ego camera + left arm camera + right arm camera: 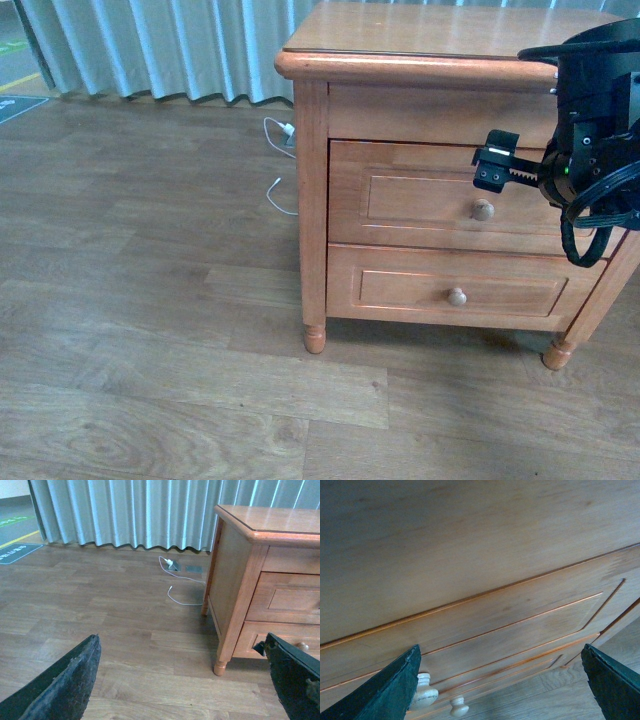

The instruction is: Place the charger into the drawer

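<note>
Front view | drawer point(440, 195) closed, contents hidden | right jaws point(497, 160) parted at knob point(483, 210) | left jaws point(185, 680) parted, empty

Drawer point(440, 195) above lower drawer point(450, 290); cable point(280, 165) left of nightstand point(440, 45).

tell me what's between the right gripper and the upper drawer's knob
Nothing: in the right wrist view the open right gripper faces the drawer, and only bare drawer front separates it from the knob.
</note>
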Controlling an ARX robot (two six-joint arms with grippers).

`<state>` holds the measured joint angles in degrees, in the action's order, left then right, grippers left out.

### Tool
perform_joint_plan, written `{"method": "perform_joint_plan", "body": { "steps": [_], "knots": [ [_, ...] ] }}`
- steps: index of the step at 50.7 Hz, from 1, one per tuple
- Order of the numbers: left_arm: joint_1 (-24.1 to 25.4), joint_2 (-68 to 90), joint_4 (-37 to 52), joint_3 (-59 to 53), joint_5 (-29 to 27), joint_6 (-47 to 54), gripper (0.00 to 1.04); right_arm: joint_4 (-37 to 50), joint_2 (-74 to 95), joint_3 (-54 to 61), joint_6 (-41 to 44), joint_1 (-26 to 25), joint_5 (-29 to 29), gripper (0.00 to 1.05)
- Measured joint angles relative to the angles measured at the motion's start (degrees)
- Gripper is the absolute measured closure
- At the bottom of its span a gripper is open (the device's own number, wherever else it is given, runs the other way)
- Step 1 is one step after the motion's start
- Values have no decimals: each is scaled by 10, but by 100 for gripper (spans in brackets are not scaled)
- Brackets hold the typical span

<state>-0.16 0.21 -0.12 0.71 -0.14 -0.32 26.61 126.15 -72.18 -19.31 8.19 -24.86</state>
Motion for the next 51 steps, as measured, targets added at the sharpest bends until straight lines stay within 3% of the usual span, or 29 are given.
{"method": "perform_joint_plan", "body": {
  "steps": [10, 23, 39, 51],
  "knots": [
    [0, 0, 0, 0, 0, 0, 6, -6, 1, -6, 0, -6, 18, 8],
    [0, 0, 0, 0, 0, 0, 6, 1, -52, 51, 2, -17, 102, 8],
    [0, 0, 0, 0, 0, 0, 6, -51, -257, 228, 42, -25, 209, 8],
    [0, 0, 0, 0, 0, 0, 6, -168, -558, 391, 97, -57, 304, 8]
  ]
}}
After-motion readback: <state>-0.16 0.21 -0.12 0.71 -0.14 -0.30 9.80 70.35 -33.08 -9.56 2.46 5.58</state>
